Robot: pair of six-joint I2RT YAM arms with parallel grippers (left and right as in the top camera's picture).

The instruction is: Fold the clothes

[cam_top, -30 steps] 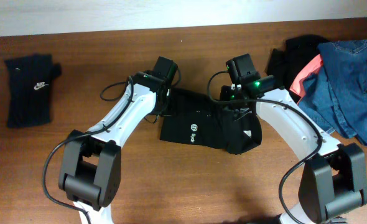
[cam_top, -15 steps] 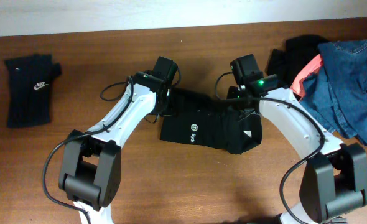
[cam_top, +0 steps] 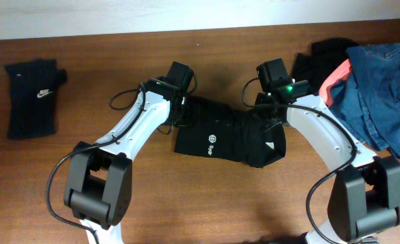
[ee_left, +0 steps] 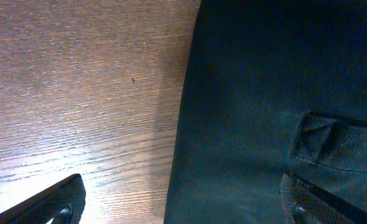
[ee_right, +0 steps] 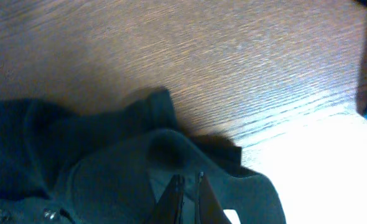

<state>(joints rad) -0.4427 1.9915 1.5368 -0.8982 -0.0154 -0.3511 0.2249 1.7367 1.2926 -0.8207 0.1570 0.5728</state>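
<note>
A black polo shirt (cam_top: 213,142) with a small white logo lies partly folded at the table's middle. My left gripper (cam_top: 184,110) is open over the shirt's back left edge. In the left wrist view its jaws (ee_left: 180,208) straddle the border between bare wood and the black cloth (ee_left: 264,93). My right gripper (cam_top: 266,116) is at the shirt's back right part. In the right wrist view its fingers (ee_right: 190,196) are shut and empty above the dark cloth (ee_right: 109,168) near the collar.
A folded black garment (cam_top: 32,98) with a white logo lies at the far left. A pile of unfolded clothes sits at the right: blue denim (cam_top: 380,95), a coral piece (cam_top: 335,78) and a black piece (cam_top: 322,54). The table's back edge meets a white wall.
My right gripper has moved a little to the right. The left arm has not moved.
</note>
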